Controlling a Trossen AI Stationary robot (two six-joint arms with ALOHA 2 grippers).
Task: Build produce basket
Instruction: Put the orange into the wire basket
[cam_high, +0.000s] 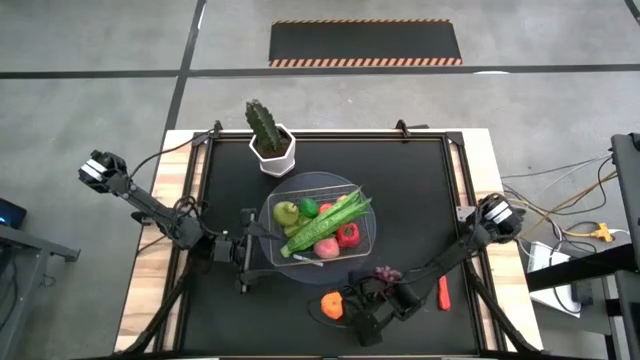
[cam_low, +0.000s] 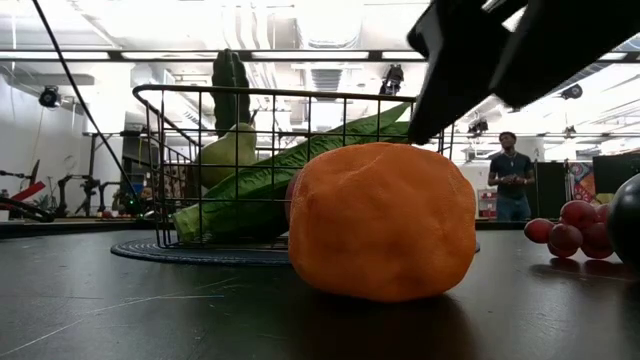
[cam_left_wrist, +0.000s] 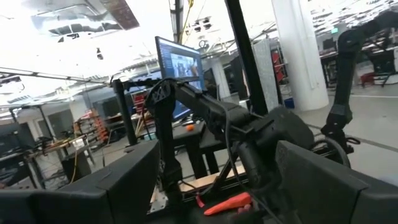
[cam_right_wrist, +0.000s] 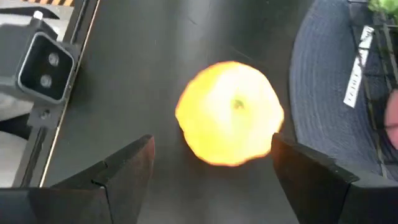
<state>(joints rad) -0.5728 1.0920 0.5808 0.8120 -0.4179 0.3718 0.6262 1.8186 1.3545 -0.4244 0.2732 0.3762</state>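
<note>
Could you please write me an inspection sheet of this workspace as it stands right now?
Surface: black table mat in a wooden frame.
Job's things: basket holds long leafy green vegetable, green pear, lime, red pepper; orange, grapes and chili lie outside.
Clutter: potted cactus behind the basket.
Grippers: right gripper open, hovering at the orange; left gripper open beside the basket.
Cables: loose leads off the table's right side.
Surroundings: a person standing far off.
</note>
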